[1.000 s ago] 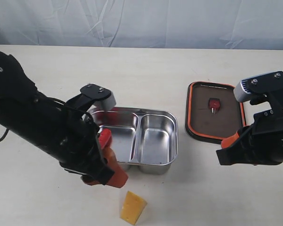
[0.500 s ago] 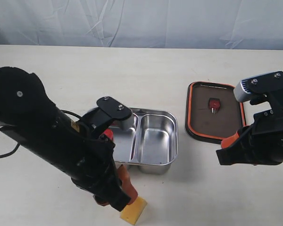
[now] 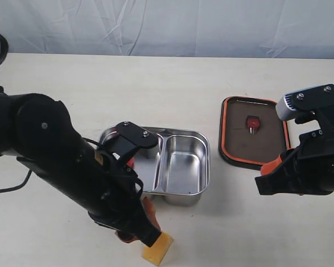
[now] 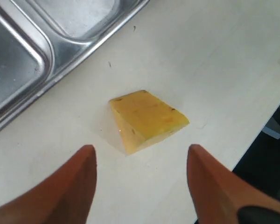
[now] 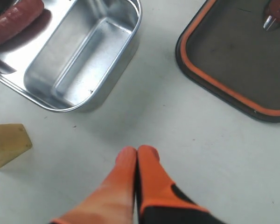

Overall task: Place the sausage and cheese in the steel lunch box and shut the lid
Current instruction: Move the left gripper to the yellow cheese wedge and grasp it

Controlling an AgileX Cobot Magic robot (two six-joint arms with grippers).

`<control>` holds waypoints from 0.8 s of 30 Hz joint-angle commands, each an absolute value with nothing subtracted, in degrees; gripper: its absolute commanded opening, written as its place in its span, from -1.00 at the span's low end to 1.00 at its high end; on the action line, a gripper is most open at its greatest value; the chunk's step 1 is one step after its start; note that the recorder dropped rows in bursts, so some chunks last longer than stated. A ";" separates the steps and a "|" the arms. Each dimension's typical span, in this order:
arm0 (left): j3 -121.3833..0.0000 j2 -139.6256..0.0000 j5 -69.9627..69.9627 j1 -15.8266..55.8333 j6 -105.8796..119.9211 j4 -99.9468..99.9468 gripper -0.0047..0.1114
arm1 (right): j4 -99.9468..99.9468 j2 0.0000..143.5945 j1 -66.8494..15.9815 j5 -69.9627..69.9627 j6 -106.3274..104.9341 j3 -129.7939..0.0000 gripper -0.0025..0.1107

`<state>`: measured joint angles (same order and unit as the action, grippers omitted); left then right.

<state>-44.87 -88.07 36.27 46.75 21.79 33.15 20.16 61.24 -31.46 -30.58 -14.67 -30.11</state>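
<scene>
Left arm: black and bulky, bent low from the left, crossing the near-left corner of the steel lunch box (image 3: 204,167), wrist pitched down toward the near table edge. Left gripper (image 4: 140,151) hangs right over the cheese (image 4: 147,119), orange fingers (image 4: 79,177) spread wide to either side, nothing pinched, no contact visible.

Cheese: yellow-orange wedge, matte, flat faces, sharp edges. Lies on the table (image 3: 156,83) just near of the box, close to the near edge.

Right arm: parked at the right, just near of the lid (image 3: 270,142), pointing left. Right gripper (image 5: 137,151) with orange tips pressed together, holds nothing, hovers over bare table just near of the lid.

Box: shiny steel, rounded corners, two wells split by a divider, right well bare metal. Sausage (image 5: 14,18) sits in the left well, dark red, glossy, rounded, partly hidden by the left arm in the exterior view.

Lid: lies flat and apart, right of the box, underside up. Dark smoky panel, orange seal round the rim, small red-orange valve (image 3: 251,122) in the middle.

Table: pale, smooth.
</scene>
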 commanded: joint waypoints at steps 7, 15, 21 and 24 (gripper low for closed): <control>-45.03 -90.30 34.53 47.03 22.92 37.02 0.04 | 20.20 60.80 -31.42 -30.37 -14.49 -29.84 -0.96; -45.03 -90.80 30.45 52.74 23.30 37.09 0.04 | 20.08 60.80 -31.42 -30.37 -14.51 -29.84 -0.96; -45.03 -93.09 27.77 54.89 22.94 34.95 0.04 | 20.08 60.80 -31.42 -30.37 -14.51 -29.84 -0.96; -45.03 -95.99 27.05 54.89 22.94 33.96 0.04 | 20.08 60.80 -31.42 -30.37 -14.51 -29.84 -0.96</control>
<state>-44.87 -94.78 27.84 54.41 23.10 34.57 20.16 61.24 -31.46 -30.58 -14.40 -30.11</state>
